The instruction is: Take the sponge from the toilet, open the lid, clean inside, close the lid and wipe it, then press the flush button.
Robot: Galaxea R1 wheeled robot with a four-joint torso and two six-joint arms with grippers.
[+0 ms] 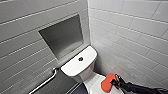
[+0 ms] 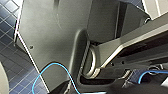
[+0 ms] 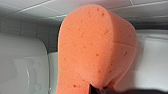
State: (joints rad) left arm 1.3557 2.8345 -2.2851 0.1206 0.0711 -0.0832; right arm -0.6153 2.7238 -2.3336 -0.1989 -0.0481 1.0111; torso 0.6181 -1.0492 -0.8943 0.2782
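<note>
The white toilet (image 1: pixel 78 64) stands against the tiled wall, with the dark round flush button (image 1: pixel 80 59) in the middle of its tank top. Just in front of the tank, the orange-red sponge (image 1: pixel 107 83) hangs above the white lid (image 1: pixel 93 83). My right gripper (image 1: pixel 114 82) comes in from the lower right and is shut on the sponge's edge. In the right wrist view the sponge (image 3: pixel 95 50) looms large, bent over, with the dark fingertips (image 3: pixel 93 89) pinching its lower end. Whether the sponge touches the lid I cannot tell.
A grey recessed niche (image 1: pixel 62 37) sits in the wall above the tank. A metal grab rail (image 1: pixel 46 81) runs along the wall left of the toilet. White tiled walls close in on both sides. Dark blue floor tiles (image 2: pixel 10 62) show past the robot's own parts.
</note>
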